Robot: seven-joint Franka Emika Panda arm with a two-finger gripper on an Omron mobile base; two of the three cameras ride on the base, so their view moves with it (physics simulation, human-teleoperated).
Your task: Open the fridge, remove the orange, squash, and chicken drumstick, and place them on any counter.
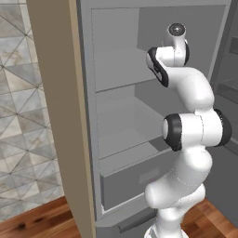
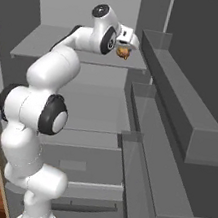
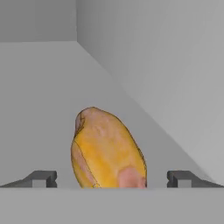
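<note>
Dark fingertips (image 3: 43, 178): seen spread wide apart, nothing clamped.
Gripper (image 3: 112, 181): held low over a shelf inside the open fridge (image 1: 121, 69).
Chicken drumstick (image 3: 107, 151): found just ahead, centred between the fingertips, lying on the shelf (image 3: 39, 100).
Fridge side wall: seen beyond, to the right.

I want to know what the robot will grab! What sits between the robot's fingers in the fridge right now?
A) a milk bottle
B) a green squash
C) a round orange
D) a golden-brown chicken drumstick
D: the hand view shows the lumpy golden-brown chicken drumstick lying on the fridge shelf between the two open fingers, not yet squeezed.
</note>
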